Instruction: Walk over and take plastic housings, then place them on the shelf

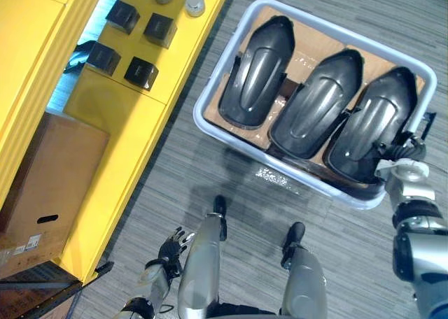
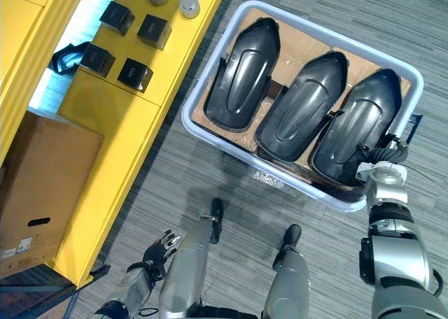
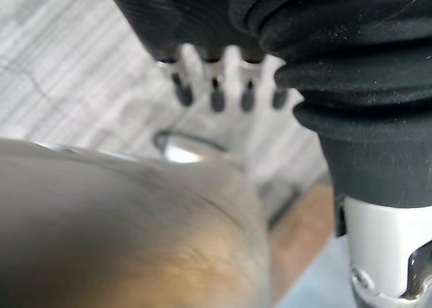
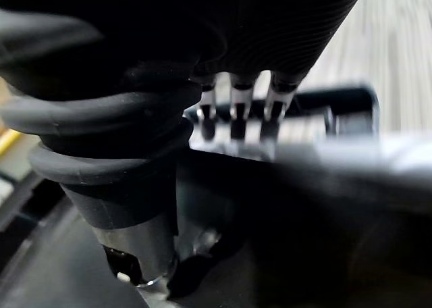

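Observation:
Three black plastic housings lie side by side in a white bin [image 1: 315, 24] on the floor: the left housing [image 1: 255, 71], the middle housing [image 1: 315, 102] and the right housing [image 1: 367, 126]. My right hand [image 1: 404, 145] reaches to the near right end of the right housing, by the bin's corner. In the right wrist view its fingers [image 4: 233, 112] are straight over the bin's rim beside the dark housing [image 4: 304, 207]. My left hand [image 1: 170, 249] hangs low at my side with its fingers [image 3: 216, 92] relaxed and holding nothing.
A yellow shelf [image 1: 119, 109] runs along the left and carries several small black boxes [image 1: 157, 29] and round silver caps [image 1: 194, 4]. A cardboard box [image 1: 49, 186] sits on its lower level. Grey carpet lies between the shelf and the bin.

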